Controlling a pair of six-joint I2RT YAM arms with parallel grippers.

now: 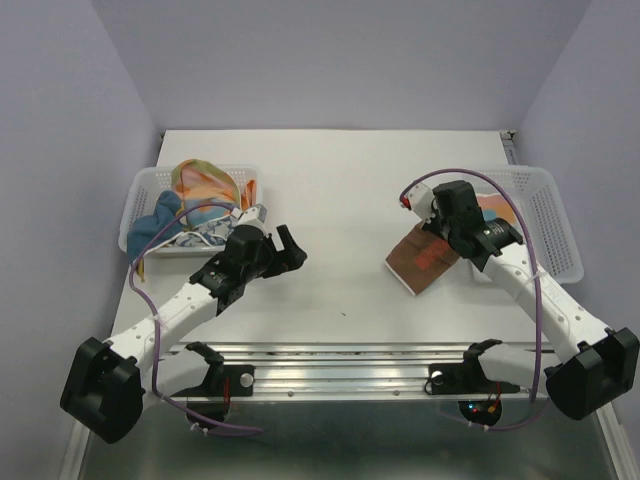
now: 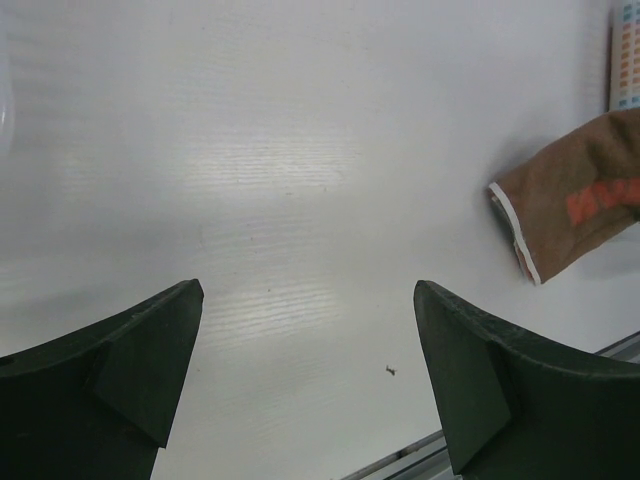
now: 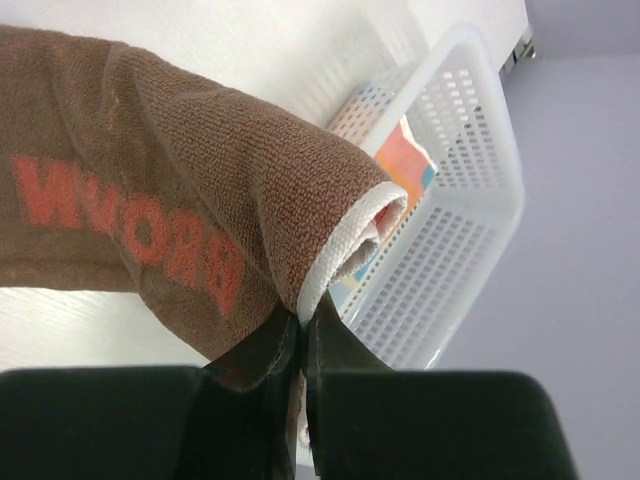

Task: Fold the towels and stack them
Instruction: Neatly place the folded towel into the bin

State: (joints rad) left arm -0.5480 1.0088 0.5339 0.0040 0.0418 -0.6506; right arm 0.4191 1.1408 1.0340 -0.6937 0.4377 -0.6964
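A folded brown towel (image 1: 422,260) with red lettering hangs from my right gripper (image 1: 447,236), its lower end near the table beside the right basket. In the right wrist view the gripper (image 3: 303,322) is shut on the towel's white-edged fold (image 3: 180,190). The towel also shows at the right of the left wrist view (image 2: 570,195). My left gripper (image 1: 288,246) is open and empty above the bare table, its dark fingers (image 2: 130,370) wide apart. Several crumpled towels (image 1: 200,190), orange, blue and patterned, fill the left basket. A folded peach and patterned towel (image 3: 390,140) lies in the right basket.
A white perforated basket (image 1: 135,205) stands at the far left, another (image 1: 548,215) at the far right. A metal rail (image 1: 340,365) runs along the table's near edge. Walls close in on both sides.
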